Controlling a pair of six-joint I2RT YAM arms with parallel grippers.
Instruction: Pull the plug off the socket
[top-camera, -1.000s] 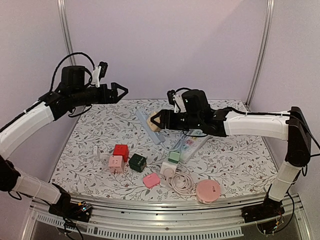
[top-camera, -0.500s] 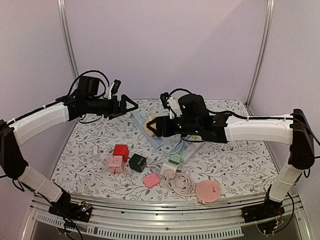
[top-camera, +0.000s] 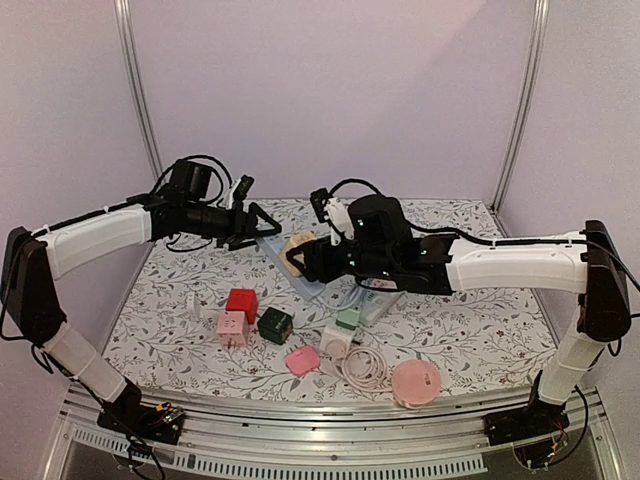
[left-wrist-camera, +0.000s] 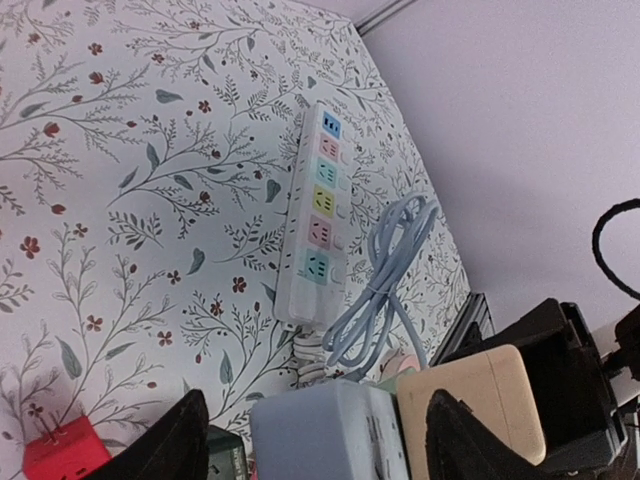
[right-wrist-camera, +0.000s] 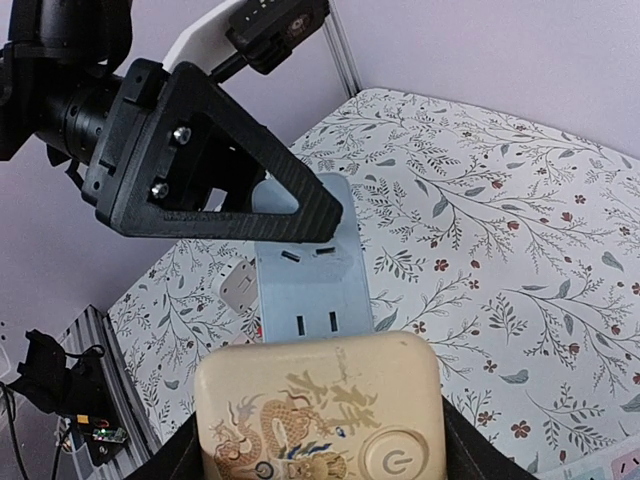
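A cream plug (right-wrist-camera: 320, 410) with a dragon print and a power button sits in a pale blue-grey socket strip (right-wrist-camera: 310, 280). My right gripper (right-wrist-camera: 322, 455) is shut on the plug, with a finger on each side. In the top view the right gripper (top-camera: 300, 256) holds the plug (top-camera: 297, 248) and the strip (top-camera: 312, 278) above the table. My left gripper (left-wrist-camera: 320, 445) is open, its fingers (left-wrist-camera: 172, 442) on either side of the strip's far end (left-wrist-camera: 325, 425) with gaps showing. It also shows in the top view (top-camera: 262, 222) and the right wrist view (right-wrist-camera: 220, 160).
A white power strip (left-wrist-camera: 318, 225) with coloured sockets and a coiled grey cable (left-wrist-camera: 385, 290) lies on the floral table. Red (top-camera: 241, 301), pink (top-camera: 232, 328) and dark green (top-camera: 275, 324) cube adapters, a white adapter (top-camera: 337, 340) and a pink round case (top-camera: 416, 381) lie nearer the front.
My left arm has come down and to the right, bringing its open fingers around the strip's far end. My right gripper has moved a little left with the plug and strip.
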